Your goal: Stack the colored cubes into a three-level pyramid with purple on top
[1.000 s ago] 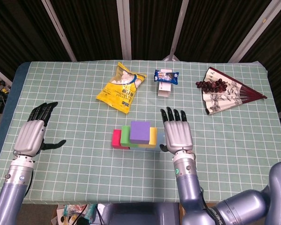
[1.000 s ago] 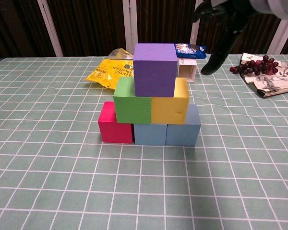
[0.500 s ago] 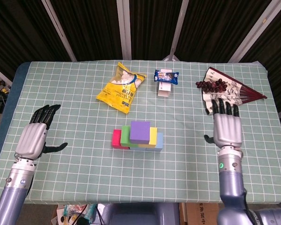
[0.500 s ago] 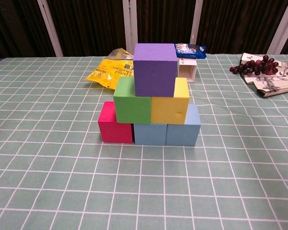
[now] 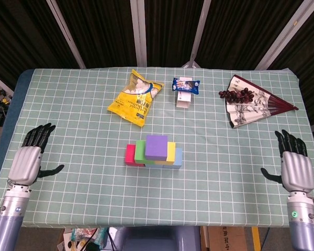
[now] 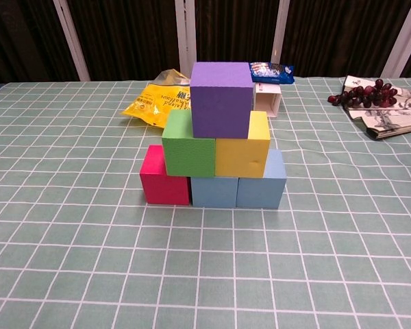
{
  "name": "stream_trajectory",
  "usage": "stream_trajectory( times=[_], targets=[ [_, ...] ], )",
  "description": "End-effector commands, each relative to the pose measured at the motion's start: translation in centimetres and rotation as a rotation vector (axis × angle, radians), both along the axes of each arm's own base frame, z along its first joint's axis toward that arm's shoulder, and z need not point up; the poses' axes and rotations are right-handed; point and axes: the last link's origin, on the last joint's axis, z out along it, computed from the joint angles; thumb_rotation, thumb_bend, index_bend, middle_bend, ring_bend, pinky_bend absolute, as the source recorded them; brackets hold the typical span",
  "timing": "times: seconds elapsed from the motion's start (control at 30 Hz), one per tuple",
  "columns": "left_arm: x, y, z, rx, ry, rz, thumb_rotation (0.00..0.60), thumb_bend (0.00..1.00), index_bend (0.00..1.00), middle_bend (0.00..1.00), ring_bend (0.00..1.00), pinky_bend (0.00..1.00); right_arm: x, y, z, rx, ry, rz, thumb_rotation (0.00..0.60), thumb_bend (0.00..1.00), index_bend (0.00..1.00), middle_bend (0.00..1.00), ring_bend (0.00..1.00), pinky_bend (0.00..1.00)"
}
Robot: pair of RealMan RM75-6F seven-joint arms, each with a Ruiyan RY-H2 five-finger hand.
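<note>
Desk with green checked cloth carries everything. Pyramid sits mid-desk, three levels: bottom row red cube plus two blue cubes side by side, middle row green cube and yellow cube touching, purple cube on top, straddling both. Left hand flat over the desk's near-left edge — fingers spread, released, holding nothing. Right hand at the near-right edge, likewise spread and released. Both well apart from the stack. Behind the stack: painted fan far right with dark grapes on it, yellow snack bag, small blue cookie packet on a white box.
</note>
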Motion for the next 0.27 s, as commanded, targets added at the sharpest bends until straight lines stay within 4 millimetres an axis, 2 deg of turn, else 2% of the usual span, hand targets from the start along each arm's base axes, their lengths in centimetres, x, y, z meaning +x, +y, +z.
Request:
stream_trajectory(
  times=[0.03,0.27],
  targets=[
    [-3.3,-2.3,-0.3,0.022,0.030,0.006,0.600,0.06,0.00,0.00,0.00,0.00,-4.5,4.3,-0.5,0.025,0.075,0.022,0.600,0.21,0.00,0.00,0.00,0.00],
    [-6.5,-4.5,1.0,0.081,0.120,0.008,0.600,0.06,0.00,0.00,0.00,0.00,-6.6,6.2,0.3,-0.033,0.132,0.057,0.600,0.22,0.00,0.00,0.00,0.00]
  ],
)
